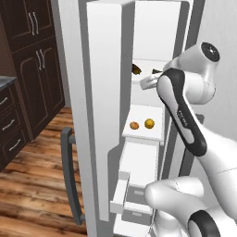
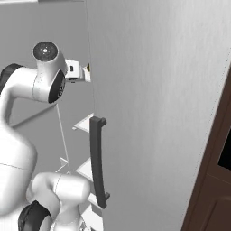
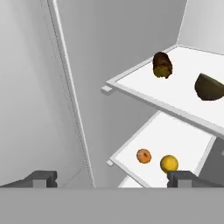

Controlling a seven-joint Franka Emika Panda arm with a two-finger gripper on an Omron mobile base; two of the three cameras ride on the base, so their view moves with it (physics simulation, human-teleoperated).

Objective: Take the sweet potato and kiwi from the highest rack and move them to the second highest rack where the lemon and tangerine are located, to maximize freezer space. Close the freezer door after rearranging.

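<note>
Hand view: the sweet potato (image 3: 162,65) is seen lying on the top rack (image 3: 175,94), set back from that rack's front edge and close to its left side in this view. The kiwi (image 3: 209,87) lies on the same rack, apart from the tuber and further along toward the other side. The tuber is judged firm, light and dull-skinned, so little slip is expected; a hold across its narrow middle, with the fingers set square to its long axis, is judged best, since an end grip could let it pivot. The kiwi is judged softer and rounder, so it should be taken across its widest part.

On the second rack (image 3: 175,135), directly below, the tangerine (image 3: 144,155) and the lemon (image 3: 169,163) sit just beside each other near the front edge, with bare shelf behind them where the two pieces could be put.

The gripper (image 3: 113,178) is seen with its fingers spread wide and nothing between them, held in front of the freezer (image 1: 152,41) and clear of both racks. The door (image 1: 99,115) stands open.
</note>
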